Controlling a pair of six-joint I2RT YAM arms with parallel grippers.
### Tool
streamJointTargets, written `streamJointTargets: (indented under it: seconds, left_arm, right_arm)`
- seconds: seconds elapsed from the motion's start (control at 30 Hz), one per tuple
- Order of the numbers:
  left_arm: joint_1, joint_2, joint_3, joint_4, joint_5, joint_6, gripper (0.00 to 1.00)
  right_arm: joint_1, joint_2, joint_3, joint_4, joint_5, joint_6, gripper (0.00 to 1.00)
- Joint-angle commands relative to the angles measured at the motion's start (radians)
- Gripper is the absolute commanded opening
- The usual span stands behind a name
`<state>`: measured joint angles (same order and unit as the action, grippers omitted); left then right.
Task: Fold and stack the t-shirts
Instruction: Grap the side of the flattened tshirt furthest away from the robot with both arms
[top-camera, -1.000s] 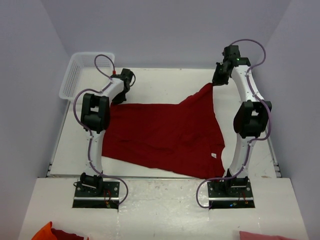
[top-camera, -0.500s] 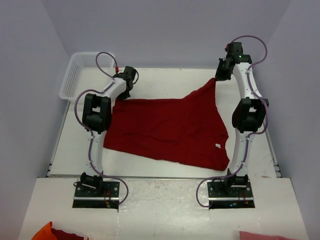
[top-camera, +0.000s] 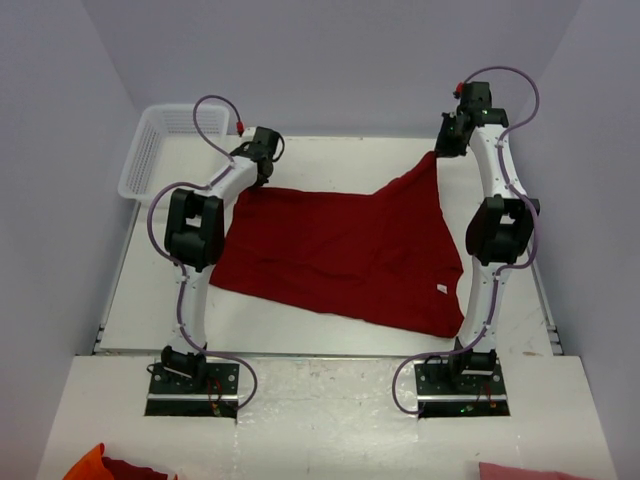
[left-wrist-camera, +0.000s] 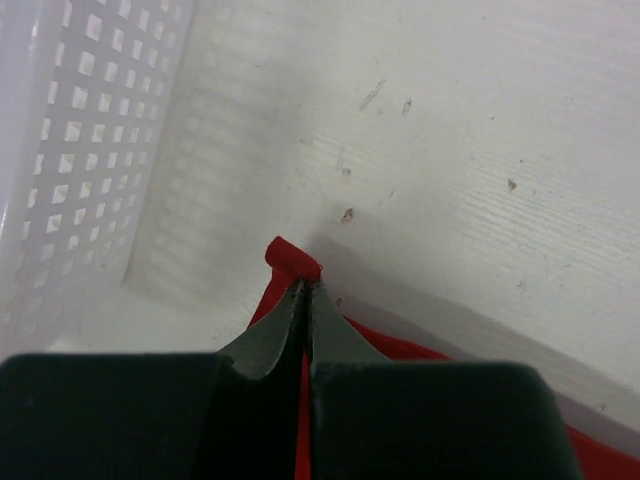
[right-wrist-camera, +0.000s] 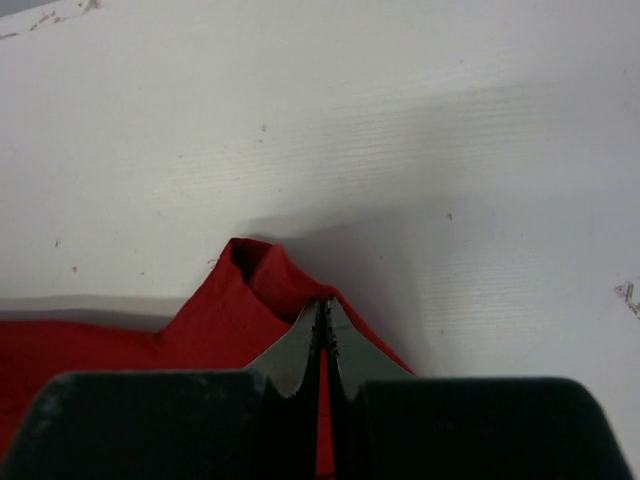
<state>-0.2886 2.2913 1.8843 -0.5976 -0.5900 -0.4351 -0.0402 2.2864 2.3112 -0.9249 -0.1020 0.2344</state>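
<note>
A dark red t-shirt (top-camera: 340, 250) lies spread across the white table, its small white neck label (top-camera: 440, 289) near the right front. My left gripper (top-camera: 255, 178) is shut on the shirt's far left corner (left-wrist-camera: 290, 262), next to the basket. My right gripper (top-camera: 440, 152) is shut on the far right corner (right-wrist-camera: 262, 272), which is pulled up toward the back of the table. Both corners are pinched between closed jaws in the wrist views, with cloth trailing back under the fingers.
A white plastic mesh basket (top-camera: 160, 150) stands at the back left corner; its wall (left-wrist-camera: 70, 150) is close to my left gripper. Orange and dark red cloth (top-camera: 105, 466) lies at the bottom left, pink cloth (top-camera: 530, 470) at the bottom right.
Both grippers have moved toward the back of the table with the shirt's corners. The shirt has slid away from the front edge and stretched flatter.
</note>
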Motion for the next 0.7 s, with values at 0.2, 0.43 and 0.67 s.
streamJointTargets:
  seconds: [0.2,0.43,0.67]
  left_arm:
    - [-0.003,-0.061,0.002,0.137,-0.106,0.032,0.00]
    - [-0.003,-0.027,0.062,0.166,-0.074,0.100,0.00]
    - [-0.012,-0.044,0.046,0.212,-0.090,0.147,0.00]
  right_arm:
    - [-0.004,-0.022,0.037,0.078,-0.012,-0.033,0.00]
    - [-0.004,-0.038,0.036,0.078,-0.011,-0.040,0.00]
    - [-0.004,-0.053,0.022,0.086,-0.007,-0.038,0.00]
